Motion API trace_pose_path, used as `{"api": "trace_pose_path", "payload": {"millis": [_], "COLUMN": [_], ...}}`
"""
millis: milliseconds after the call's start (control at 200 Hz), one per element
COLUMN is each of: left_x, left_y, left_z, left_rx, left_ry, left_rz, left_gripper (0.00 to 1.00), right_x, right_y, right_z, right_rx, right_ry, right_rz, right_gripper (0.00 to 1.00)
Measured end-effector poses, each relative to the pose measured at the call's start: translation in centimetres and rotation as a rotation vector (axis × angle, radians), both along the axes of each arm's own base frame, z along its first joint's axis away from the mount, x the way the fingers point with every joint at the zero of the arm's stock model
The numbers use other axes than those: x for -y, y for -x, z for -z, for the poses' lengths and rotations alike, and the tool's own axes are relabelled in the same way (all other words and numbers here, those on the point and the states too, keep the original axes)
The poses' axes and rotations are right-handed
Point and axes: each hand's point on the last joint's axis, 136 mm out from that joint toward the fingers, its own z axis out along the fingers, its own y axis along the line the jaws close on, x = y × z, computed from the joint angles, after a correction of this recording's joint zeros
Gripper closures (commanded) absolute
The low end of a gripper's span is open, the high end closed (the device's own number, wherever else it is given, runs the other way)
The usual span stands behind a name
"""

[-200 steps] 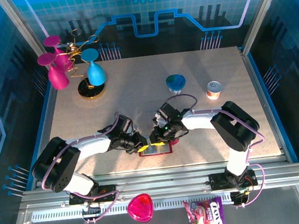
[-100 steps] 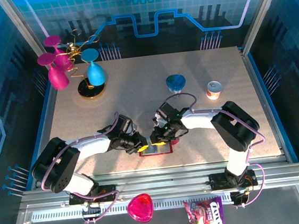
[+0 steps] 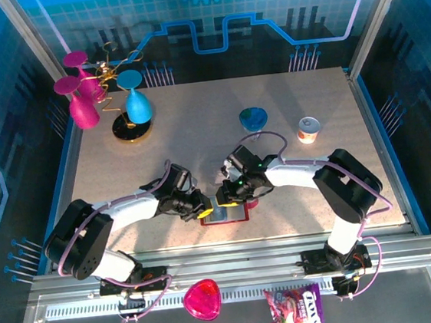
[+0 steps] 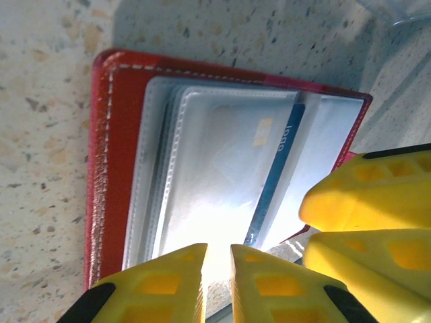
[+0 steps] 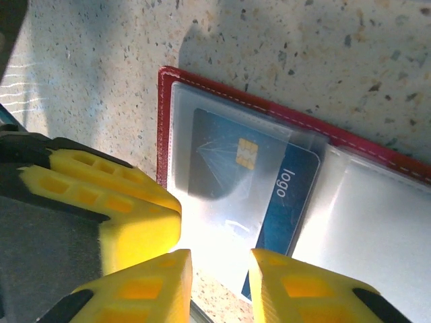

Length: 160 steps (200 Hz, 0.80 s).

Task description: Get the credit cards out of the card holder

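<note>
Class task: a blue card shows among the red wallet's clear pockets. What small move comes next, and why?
Probably close the right gripper on the blue card: its corner lies between the parted fingers, while the left gripper is parted at the card holder's edge.

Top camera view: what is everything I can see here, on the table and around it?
card holder: one, dark red, open, near table edge
credit card: one, blue, in its clear pocket
magenta goblets: two, far left
blue goblet: one, beside them
wire stand: one, gold, far left
bowl: one, blue-green, far middle
can: one, white-orange, right of bowl
dish: one, pink, front ledge
candy bag: one, purple, front ledge
left gripper: yellow, at holder
right gripper: yellow, at holder
</note>
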Motion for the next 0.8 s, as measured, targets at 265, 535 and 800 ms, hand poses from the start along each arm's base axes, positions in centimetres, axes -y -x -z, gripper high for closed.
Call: {"api": "trace_pose_path", "payload": {"millis": [265, 535, 800], "left_x": [0.0, -0.1, -0.4], "left_y": [-0.2, -0.1, 0.0], "left_z": [-0.3, 0.3, 0.5], "left_rx": [0.015, 0.003, -0.002], "left_ry": [-0.008, -0.026, -0.043], "left_rz": [0.019, 0.028, 0.022], "left_gripper": [0.87, 0.89, 0.91], "right_x": [0.6, 1.1, 1.2], "right_y": [0.4, 0.7, 0.6], "right_z": [0.8, 1.6, 1.7], "right_rx": [-0.027, -0.039, -0.039], "right_ry": [0.006, 0.007, -0.002], "right_rz": [0.025, 0.037, 0.040], "right_gripper": [0.72, 0.72, 0.72]}}
